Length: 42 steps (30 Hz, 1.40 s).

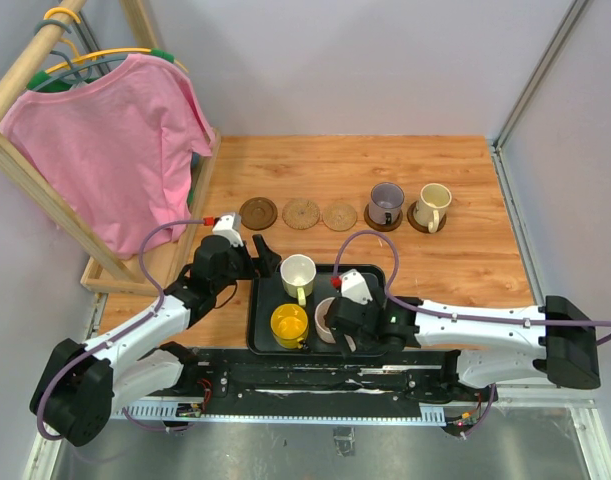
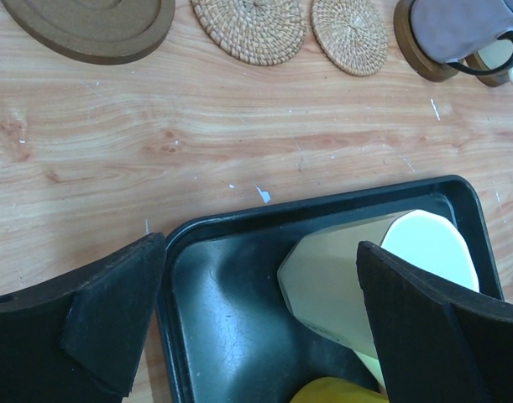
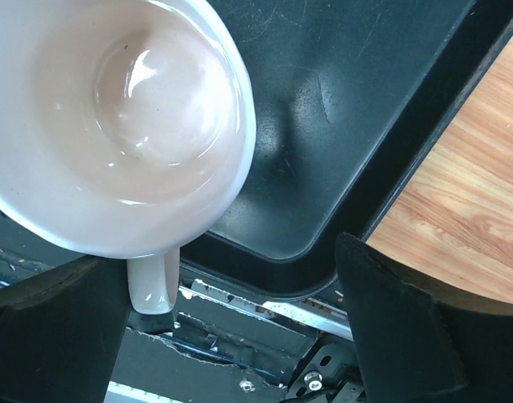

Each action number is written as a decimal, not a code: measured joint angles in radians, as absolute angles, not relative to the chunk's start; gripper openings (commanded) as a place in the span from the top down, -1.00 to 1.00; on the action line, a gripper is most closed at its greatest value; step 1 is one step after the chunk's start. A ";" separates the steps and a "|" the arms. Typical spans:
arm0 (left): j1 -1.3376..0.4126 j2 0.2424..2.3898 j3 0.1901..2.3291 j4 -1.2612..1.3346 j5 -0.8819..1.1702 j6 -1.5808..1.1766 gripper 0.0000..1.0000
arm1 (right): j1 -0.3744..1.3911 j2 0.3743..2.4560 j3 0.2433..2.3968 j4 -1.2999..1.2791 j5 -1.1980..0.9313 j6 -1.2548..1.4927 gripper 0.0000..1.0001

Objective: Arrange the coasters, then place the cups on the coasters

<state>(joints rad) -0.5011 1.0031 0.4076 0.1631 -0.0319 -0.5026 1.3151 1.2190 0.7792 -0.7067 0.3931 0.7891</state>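
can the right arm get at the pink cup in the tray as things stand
Probably yes. The right pincer is open just over the pink cup in the black tray, with the cup's handle beside one finger and nothing between them. The yellow cup stands close beside it.

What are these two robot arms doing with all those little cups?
They are setting cups onto a row of five coasters. The greyish purple cup and the cream cup already sit on the two at the right end; the other three are bare. The white cup, yellow cup and pink cup are in the black tray. The left gripper is open by the white cup, and the right gripper is open over the pink one.
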 measured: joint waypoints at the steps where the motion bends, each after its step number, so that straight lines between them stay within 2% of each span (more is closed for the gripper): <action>1: -0.501 1.003 0.406 0.163 -0.031 -0.502 -0.99 | 1.315 1.217 0.774 -0.700 0.391 0.786 -0.83; 16: -0.501 1.003 0.392 0.164 -0.029 -0.503 -0.99 | 1.318 1.282 0.761 -0.572 0.306 0.752 -0.35; 20: -0.501 1.001 0.387 0.164 -0.029 -0.503 -0.99 | 1.329 1.299 0.761 -0.558 0.299 0.752 -0.17; 24: -0.501 0.992 0.380 0.164 -0.029 -0.503 -0.99 | 1.333 1.307 0.761 -0.547 0.292 0.751 0.11; 33: -0.501 0.979 0.373 0.163 -0.029 -0.503 -0.99 | 1.334 1.308 0.759 -0.544 0.292 0.758 0.97; 42: -0.501 0.977 0.368 0.164 -0.029 -0.505 -0.99 | 1.339 1.308 0.759 -0.550 0.307 0.759 0.99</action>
